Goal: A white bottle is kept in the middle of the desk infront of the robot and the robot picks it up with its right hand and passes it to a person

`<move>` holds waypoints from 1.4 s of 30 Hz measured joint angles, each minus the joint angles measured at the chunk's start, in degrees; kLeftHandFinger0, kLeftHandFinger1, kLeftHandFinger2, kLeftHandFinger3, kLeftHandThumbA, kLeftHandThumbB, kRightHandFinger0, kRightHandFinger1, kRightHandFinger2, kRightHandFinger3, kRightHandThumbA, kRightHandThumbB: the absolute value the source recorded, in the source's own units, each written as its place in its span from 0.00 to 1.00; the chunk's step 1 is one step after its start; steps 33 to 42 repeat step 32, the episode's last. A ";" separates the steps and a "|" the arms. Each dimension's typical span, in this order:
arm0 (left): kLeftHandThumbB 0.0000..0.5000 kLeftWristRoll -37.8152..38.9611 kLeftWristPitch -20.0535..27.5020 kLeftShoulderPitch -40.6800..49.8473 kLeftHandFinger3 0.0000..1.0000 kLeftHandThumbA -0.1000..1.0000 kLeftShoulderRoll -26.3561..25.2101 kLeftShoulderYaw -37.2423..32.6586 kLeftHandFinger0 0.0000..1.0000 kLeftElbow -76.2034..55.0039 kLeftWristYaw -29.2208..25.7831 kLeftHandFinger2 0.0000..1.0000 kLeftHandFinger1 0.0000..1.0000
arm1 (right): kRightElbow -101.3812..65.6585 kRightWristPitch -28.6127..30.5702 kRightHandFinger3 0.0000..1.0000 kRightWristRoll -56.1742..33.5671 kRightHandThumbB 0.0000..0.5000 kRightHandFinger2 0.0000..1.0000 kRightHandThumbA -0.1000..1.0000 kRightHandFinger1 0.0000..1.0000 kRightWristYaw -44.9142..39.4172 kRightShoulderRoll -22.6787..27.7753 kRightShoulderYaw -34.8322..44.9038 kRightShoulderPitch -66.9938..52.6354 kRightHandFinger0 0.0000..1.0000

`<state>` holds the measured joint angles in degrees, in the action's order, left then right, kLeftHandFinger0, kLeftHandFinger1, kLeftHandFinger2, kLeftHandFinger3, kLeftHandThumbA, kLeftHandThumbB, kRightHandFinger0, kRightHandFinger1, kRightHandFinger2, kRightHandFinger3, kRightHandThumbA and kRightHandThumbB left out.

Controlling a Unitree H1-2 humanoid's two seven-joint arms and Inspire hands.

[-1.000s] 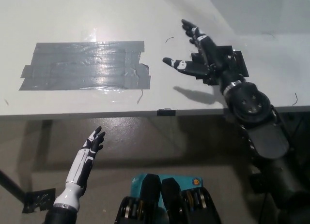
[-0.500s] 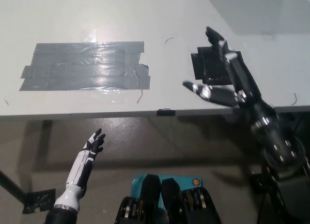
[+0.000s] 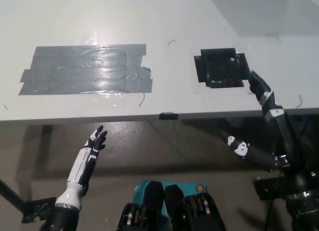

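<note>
No white bottle shows anywhere on the counter (image 3: 164, 21), and the black right hand (image 3: 264, 126) hangs at its front edge, fingers apart and empty, the white left hand (image 3: 92, 151) idle below, so the pass looks finished or unstarted.

Lab: tape-patched white desk (image 3: 164, 21)

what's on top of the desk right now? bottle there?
No bottle visible. The desk carries a patch of grey tape strips, a black square patch and a small black tab at its front edge. The right hand overlaps the edge only.
</note>
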<state>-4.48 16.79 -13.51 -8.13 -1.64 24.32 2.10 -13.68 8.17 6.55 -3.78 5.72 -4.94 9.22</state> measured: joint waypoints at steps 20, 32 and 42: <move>0.03 0.00 0.01 1.15 1.00 0.94 0.37 0.32 0.98 -0.14 0.01 1.00 1.00 | 34.54 10.20 1.00 1.85 0.48 1.00 0.72 1.00 6.08 -2.13 2.31 2.25 1.00; 0.03 -0.05 0.00 1.36 1.00 0.89 0.38 0.28 0.99 -0.16 0.01 1.00 1.00 | 37.23 13.33 1.00 3.21 0.48 1.00 0.67 1.00 7.47 -2.12 2.22 2.41 1.00; 0.03 -0.05 0.00 1.36 1.00 0.89 0.38 0.28 0.99 -0.16 0.01 1.00 1.00 | 37.23 13.33 1.00 3.21 0.48 1.00 0.67 1.00 7.47 -2.12 2.22 2.41 1.00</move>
